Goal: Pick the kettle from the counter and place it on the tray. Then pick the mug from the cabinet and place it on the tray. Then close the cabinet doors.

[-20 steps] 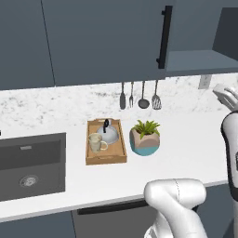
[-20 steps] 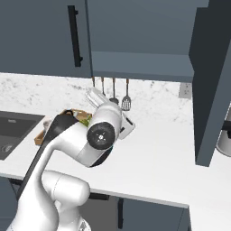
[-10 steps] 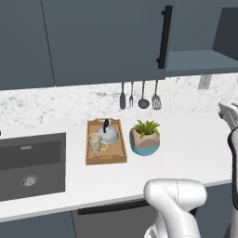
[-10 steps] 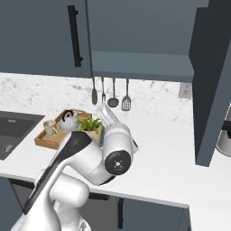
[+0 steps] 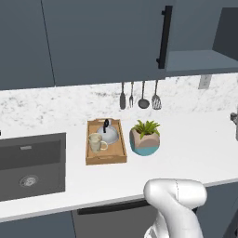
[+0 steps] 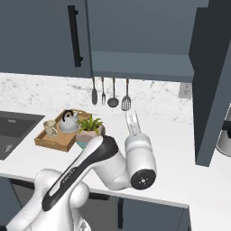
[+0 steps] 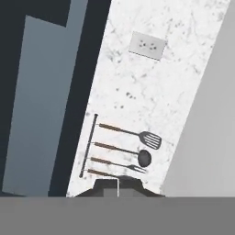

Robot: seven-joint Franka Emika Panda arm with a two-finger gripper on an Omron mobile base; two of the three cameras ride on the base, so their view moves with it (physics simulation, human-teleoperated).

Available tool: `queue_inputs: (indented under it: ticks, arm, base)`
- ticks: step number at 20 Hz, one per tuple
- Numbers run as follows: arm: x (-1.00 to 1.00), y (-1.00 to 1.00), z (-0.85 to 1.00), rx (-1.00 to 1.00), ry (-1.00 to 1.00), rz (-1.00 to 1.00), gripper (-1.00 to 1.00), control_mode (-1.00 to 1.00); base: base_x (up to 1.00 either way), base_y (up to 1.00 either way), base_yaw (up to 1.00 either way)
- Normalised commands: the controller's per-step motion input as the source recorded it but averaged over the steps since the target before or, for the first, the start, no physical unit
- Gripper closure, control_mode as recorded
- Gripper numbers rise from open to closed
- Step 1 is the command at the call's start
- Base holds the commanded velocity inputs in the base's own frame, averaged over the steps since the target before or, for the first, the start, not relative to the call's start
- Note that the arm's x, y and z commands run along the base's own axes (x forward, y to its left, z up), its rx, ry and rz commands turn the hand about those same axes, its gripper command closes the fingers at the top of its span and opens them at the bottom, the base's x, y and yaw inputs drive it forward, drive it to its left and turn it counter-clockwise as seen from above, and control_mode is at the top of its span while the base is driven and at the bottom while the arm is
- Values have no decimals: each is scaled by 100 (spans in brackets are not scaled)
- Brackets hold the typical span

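Observation:
The silver-grey kettle and the beige mug both stand on the wooden tray, which lies on the white counter. From the right base, kettle, mug and tray sit left of my arm. My gripper points forward at the backsplash over the counter, right of the tray and below the cabinet, shut on nothing. In the hand view the gripper has its tips pressed together. The left cabinet door is closed. The right door stands open.
A plant pot stands right of the tray. Several utensils hang on the backsplash beside a wall outlet. A dark sink lies at the left. A metal appliance stands behind the open door.
My arm has swung to the right, away from the tray. The hand now points forward at the backsplash beneath the open cabinet. The gripper stayed shut throughout.

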Motion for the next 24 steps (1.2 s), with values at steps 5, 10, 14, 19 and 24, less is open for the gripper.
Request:
queue_inputs:
  ticks: [5, 10, 14, 19, 24]
  arm:
    - [0, -62, -5, 28, -1, 0, 100, -100]
    - [0, -37, -10, 19, -8, 0, 100, -100]
    - [0, -39, -4, 25, -17, 0, 100, -100]
    - [0, -34, -3, 28, -21, 0, 100, -100]
    - [1, -27, -4, 21, -17, 0, 100, -100]
  base:
    - [0, 0, 0]
    - [0, 0, 0]
    - [0, 0, 0]
    - [0, 0, 0]
    - [0, 0, 0]
